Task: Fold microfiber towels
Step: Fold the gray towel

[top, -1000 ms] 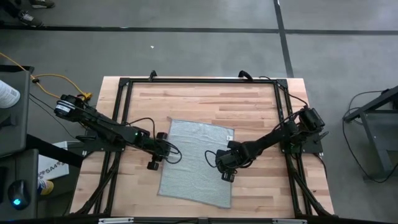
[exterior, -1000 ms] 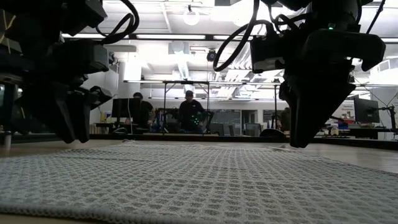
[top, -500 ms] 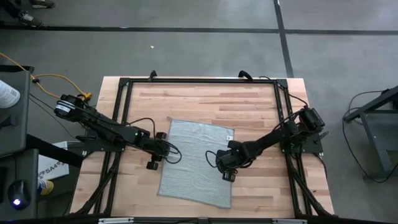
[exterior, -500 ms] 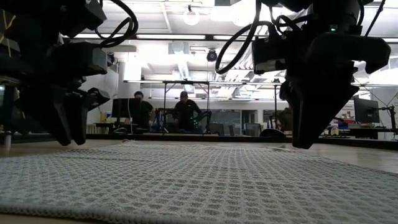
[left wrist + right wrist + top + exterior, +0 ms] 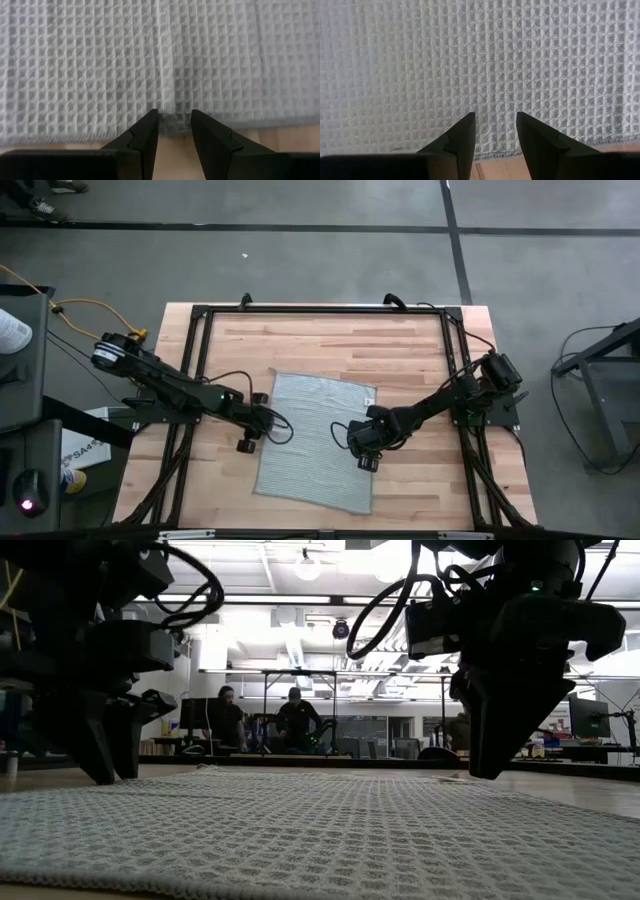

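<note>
The light grey-blue microfiber towel (image 5: 318,440) lies flat and spread out on the middle of the wooden table (image 5: 320,345), with a small white tag (image 5: 370,399) at its far right corner. My left gripper (image 5: 266,424) is open and slants down at the towel's left edge; in the left wrist view (image 5: 175,118) its fingertips stand on either side of a small pucker in the hem. My right gripper (image 5: 355,446) is open and points down over the cloth just inside the right edge (image 5: 495,156); in the low view (image 5: 490,772) its tips are close above the cloth. My left gripper comes slanting down from the table's left, and its open fingertips (image 5: 150,120) stand astride the towel's left hem (image 5: 175,120). I cannot tell whether they touch the cloth. The towel lies flat on the table.
A black frame (image 5: 320,310) runs along the table's far edge and down both sides. Bare wood shows around the towel on all sides. In the low view, people (image 5: 293,720) stand in the room far behind the table.
My left gripper has sunk a little toward the towel's left edge, as the low view shows. The towel has kept still.
</note>
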Available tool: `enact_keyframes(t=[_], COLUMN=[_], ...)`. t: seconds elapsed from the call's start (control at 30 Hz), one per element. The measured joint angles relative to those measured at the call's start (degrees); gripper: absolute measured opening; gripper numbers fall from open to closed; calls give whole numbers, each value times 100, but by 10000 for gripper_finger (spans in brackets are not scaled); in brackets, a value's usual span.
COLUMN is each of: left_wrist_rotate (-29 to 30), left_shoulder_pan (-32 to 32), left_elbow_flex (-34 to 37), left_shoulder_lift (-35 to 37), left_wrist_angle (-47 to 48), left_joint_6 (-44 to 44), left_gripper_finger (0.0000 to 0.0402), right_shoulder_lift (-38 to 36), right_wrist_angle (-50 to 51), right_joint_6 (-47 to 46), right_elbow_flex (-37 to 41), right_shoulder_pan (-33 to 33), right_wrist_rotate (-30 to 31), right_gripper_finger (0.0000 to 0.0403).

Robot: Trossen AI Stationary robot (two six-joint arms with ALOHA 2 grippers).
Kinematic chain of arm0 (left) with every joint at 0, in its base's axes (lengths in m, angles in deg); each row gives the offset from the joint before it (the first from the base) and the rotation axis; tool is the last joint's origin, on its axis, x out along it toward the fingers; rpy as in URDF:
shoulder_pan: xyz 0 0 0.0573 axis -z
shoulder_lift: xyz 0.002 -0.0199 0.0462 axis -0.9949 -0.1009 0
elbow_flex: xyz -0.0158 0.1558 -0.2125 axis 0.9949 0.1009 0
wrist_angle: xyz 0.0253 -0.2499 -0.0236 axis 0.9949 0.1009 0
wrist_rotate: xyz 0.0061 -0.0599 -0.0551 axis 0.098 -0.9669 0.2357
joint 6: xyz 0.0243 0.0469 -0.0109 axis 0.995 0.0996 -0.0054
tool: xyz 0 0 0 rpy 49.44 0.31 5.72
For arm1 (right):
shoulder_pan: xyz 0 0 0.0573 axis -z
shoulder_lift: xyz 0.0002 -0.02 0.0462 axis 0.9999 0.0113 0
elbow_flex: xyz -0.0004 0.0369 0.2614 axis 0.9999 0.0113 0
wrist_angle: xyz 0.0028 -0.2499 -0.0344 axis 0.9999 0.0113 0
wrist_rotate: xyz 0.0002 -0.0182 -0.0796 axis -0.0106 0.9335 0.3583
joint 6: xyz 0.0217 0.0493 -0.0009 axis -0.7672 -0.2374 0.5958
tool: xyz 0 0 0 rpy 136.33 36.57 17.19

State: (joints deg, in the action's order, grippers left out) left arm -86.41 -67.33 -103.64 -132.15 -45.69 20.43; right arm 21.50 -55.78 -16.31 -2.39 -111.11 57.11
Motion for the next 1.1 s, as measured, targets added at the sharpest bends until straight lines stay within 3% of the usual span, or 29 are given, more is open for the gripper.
enact_keyframes(t=[1.1], left_wrist_rotate=[-39], left_shoulder_pan=[0], left_elbow_flex=[-5], left_shoulder_lift=[-144], left_wrist_angle=[-89], left_joint_6=[-129], left_gripper_finger=[118], right_shoulder_lift=[0], right_wrist_angle=[-373], right_joint_6=[-479], right_elbow_flex=[409], right_shoulder_pan=[-2], right_wrist_rotate=[-191], right_gripper_finger=[136])
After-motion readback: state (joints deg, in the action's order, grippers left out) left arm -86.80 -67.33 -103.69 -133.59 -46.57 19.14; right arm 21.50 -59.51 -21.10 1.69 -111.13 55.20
